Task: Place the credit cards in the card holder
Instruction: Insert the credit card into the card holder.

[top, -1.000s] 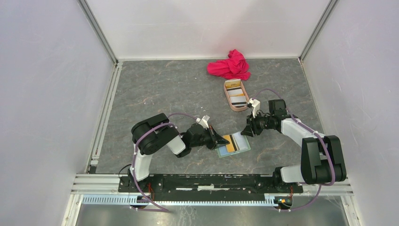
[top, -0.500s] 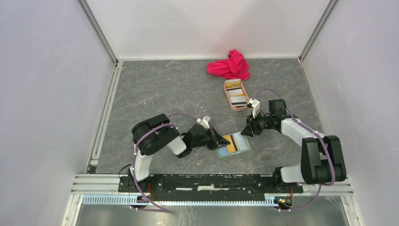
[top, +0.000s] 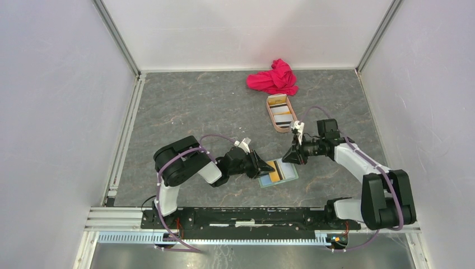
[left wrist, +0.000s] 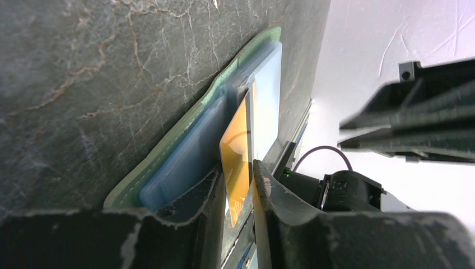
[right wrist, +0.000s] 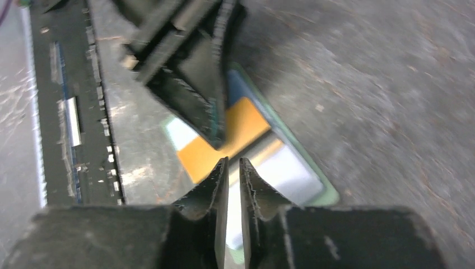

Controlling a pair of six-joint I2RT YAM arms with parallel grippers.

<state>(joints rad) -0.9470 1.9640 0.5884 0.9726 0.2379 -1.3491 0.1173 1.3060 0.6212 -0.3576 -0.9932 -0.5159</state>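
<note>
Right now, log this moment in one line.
left hand: opening around orange card | card holder: open, card edge at pocket | right hand: shut, empty, over holder | tray: cards inside

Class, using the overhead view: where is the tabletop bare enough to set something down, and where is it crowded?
Free: the wide bare stretch of table left of the red cloth and tray; also the far corner right of the cloth. Crowded: around the card holder, where the left tool and right tool converge.
</note>
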